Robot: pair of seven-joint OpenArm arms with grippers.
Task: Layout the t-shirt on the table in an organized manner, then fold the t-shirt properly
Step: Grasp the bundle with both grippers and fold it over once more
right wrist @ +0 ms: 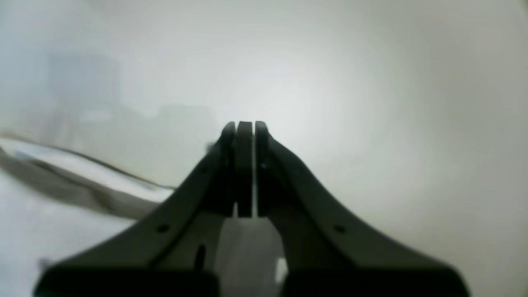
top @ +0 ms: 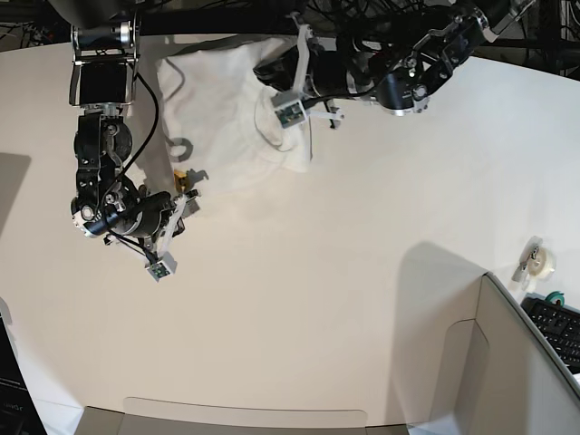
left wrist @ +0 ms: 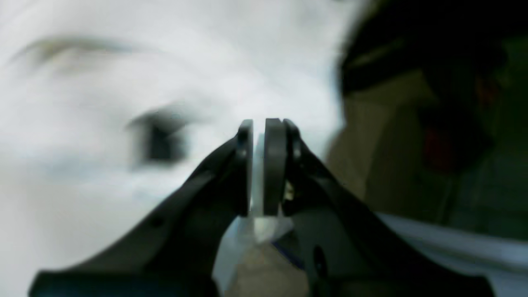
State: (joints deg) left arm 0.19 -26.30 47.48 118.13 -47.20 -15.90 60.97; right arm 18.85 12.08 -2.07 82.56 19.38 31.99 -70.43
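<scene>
White cotton, the t-shirt (top: 227, 113), lies bunched at the upper middle of the base view on the table (top: 362, 299), plain side mostly showing, with a scrap of yellow-orange print near its lower left corner. The job looks to be in the laying-out step; no fold has begun, since the cloth is rumpled and partly lifted. The left gripper (top: 270, 71), reaching in from the upper right of that view, has its fingers pinched narrow on the shirt's upper right edge; its wrist view is blurred but shows pale cloth in the slit between the two pads. The right gripper (top: 190, 192), at the left of the base view, sits at the shirt's lower left corner with its fingers closed together; its wrist view shows the cloth's edge running up to them, so it appears to hold that corner. My judgement is that the next move calls for drawing the held edge outward to spread the shirt flat, while the right gripper would need to keep hold of the near corner to tension the cloth.
</scene>
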